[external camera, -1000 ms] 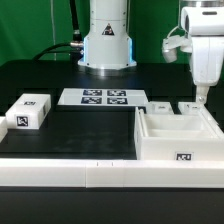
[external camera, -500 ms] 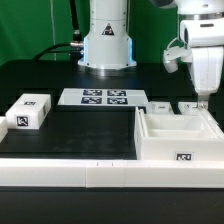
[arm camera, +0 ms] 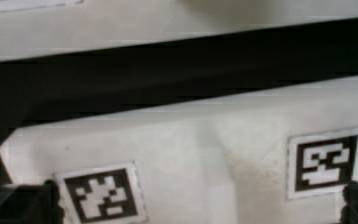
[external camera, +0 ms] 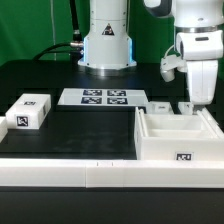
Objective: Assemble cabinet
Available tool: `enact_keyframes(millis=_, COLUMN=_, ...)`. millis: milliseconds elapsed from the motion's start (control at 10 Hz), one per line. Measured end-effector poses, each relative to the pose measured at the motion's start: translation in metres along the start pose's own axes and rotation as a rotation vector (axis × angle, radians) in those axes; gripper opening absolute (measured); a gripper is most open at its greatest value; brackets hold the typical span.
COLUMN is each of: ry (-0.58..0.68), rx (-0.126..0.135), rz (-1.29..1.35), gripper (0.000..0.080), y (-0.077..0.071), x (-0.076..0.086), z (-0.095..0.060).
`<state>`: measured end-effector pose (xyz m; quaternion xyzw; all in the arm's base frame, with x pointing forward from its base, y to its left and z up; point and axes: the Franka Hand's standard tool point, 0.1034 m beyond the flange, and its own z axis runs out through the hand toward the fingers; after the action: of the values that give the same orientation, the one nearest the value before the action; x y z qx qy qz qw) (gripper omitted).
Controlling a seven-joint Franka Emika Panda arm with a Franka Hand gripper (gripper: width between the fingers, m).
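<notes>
The large white cabinet body (external camera: pixel 175 135) lies open-side up at the exterior view's right, with a tag on its front. A smaller white tagged block (external camera: pixel 28 111) lies at the exterior view's left. Two small white pieces (external camera: pixel 160 105) lie just behind the body. My gripper (external camera: pixel 188 104) hangs low over the one further to the exterior view's right, at the body's back wall. In the wrist view a white part with two tags (arm camera: pixel 194 150) fills the frame under my gripper (arm camera: pixel 185 205). The dark fingers (arm camera: pixel 12 200) stand wide apart at either side, holding nothing.
The marker board (external camera: pixel 105 97) lies in front of the robot base (external camera: pixel 107 45). A black mat (external camera: pixel 85 125) covers the table's middle. A white front ledge (external camera: pixel 100 175) runs along the near edge.
My gripper has moved mainly down, over the small piece at the body's back wall.
</notes>
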<state>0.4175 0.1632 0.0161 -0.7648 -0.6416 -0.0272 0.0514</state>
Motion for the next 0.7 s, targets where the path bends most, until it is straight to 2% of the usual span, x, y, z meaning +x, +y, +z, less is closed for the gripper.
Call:
enact_keyframes(millis=200, ry=0.000, rx=0.001, rz=0.002, gripper=0.0797, y=0.0000, x=-0.0006, z=0.0006)
enact_keyframes(millis=300, ry=0.000, rx=0.003, rz=0.002, gripper=0.0684, y=-0.0005, x=-0.0008, z=0.0013)
enact_keyframes(millis=400, ry=-0.001, rx=0.005, rz=0.002, gripper=0.0495, y=-0.0011, x=-0.0010, z=0.0021)
enact_keyframes(millis=500, ry=-0.001, rx=0.007, rz=0.002, gripper=0.0495, y=-0.0017, x=-0.0012, z=0.0030)
enact_keyframes(millis=600, ry=-0.001, rx=0.009, rz=0.003, gripper=0.0360, y=-0.0021, x=-0.0013, z=0.0036)
enact_keyframes(millis=700, ry=-0.001, rx=0.009, rz=0.003, gripper=0.0176, y=-0.0022, x=-0.0013, z=0.0037)
